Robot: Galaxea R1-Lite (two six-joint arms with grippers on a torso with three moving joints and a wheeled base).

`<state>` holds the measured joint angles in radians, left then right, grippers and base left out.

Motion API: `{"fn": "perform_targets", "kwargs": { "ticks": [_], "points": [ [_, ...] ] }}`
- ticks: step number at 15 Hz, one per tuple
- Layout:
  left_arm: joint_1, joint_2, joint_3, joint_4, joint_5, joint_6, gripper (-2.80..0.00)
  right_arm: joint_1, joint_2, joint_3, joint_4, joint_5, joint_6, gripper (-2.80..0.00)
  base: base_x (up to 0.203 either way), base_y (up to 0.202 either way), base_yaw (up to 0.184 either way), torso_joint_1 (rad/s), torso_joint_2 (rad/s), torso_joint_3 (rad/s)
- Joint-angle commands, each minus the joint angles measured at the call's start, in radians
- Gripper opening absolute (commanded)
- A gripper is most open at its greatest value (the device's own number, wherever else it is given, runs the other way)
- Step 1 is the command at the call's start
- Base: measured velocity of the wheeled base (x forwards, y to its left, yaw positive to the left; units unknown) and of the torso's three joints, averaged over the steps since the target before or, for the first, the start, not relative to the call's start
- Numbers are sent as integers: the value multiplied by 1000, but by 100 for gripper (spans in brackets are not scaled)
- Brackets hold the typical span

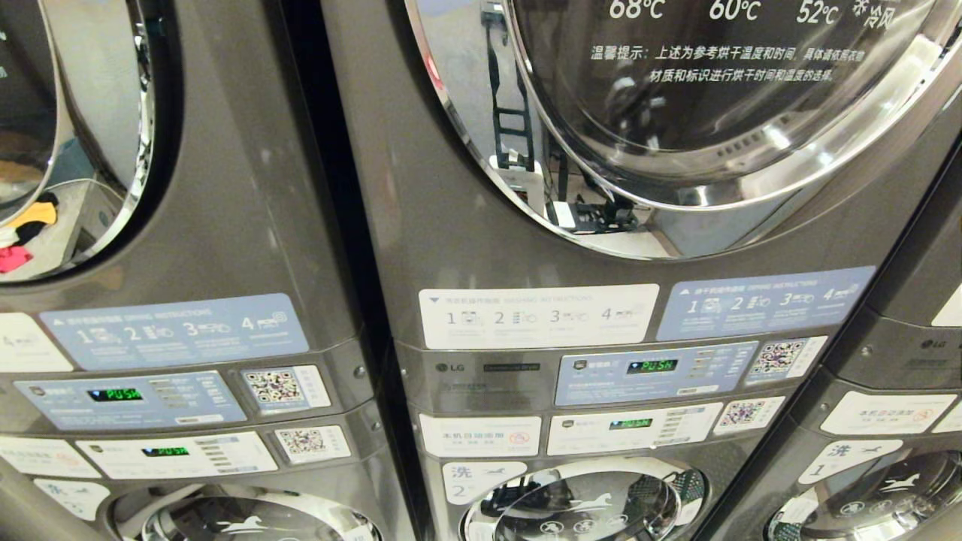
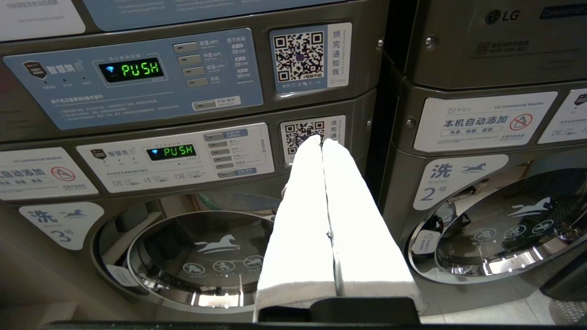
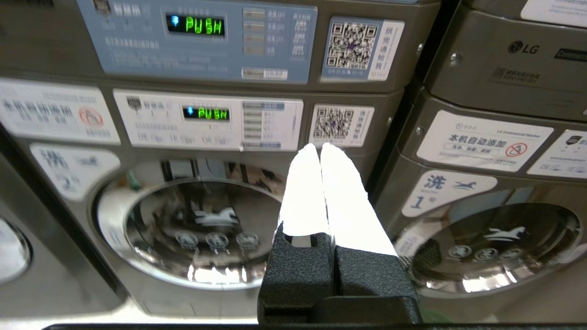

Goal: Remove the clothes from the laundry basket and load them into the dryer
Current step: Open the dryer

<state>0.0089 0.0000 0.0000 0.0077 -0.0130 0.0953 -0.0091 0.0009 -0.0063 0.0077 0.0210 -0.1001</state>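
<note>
The dryer (image 1: 699, 120) fills the upper right of the head view, its chrome-rimmed glass door closed. The laundry basket does not show clearly in any view, and the clothes show only mirrored in the left dryer door's rim, so I cannot say where they sit. Neither arm appears in the head view.

In the left wrist view the left gripper (image 2: 322, 141) sits at centre frame, its white fingers pressed together and empty, pointing at the control panels above washer 3 (image 2: 202, 256). In the right wrist view the right gripper (image 3: 320, 147) is likewise shut on nothing, facing washer 2 (image 3: 206, 224).

The work looks unstarted. To do the first step well, the robot should probably find the basket before reaching, spread one gripper's jaws wide, and take the clothes. The dryer door must also be opened before any loading.
</note>
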Motion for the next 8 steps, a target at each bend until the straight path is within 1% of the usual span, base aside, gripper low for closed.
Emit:
{"fn": "perform_targets", "kwargs": {
  "ticks": [1,2,4,6,7,8],
  "points": [
    [0,0,2,0,2,-7,-280,1,18,-61,2,10,-13,-280,0,0,0,0,0,0],
    [0,0,2,-3,6,-23,-280,2,66,-158,16,25,-4,-280,0,0,0,0,0,0],
    [0,0,2,-5,10,-55,-280,7,260,-429,34,68,54,-280,0,0,0,0,0,0],
    [0,0,2,-5,15,-60,-280,12,537,-718,45,139,142,-280,0,0,0,0,0,0],
    [0,0,2,-5,15,-60,-280,14,665,-856,49,187,198,-280,0,0,0,0,0,0],
    [0,0,2,-5,15,-60,-280,16,777,-957,53,248,250,-280,0,0,0,0,0,0]
  ]
}}
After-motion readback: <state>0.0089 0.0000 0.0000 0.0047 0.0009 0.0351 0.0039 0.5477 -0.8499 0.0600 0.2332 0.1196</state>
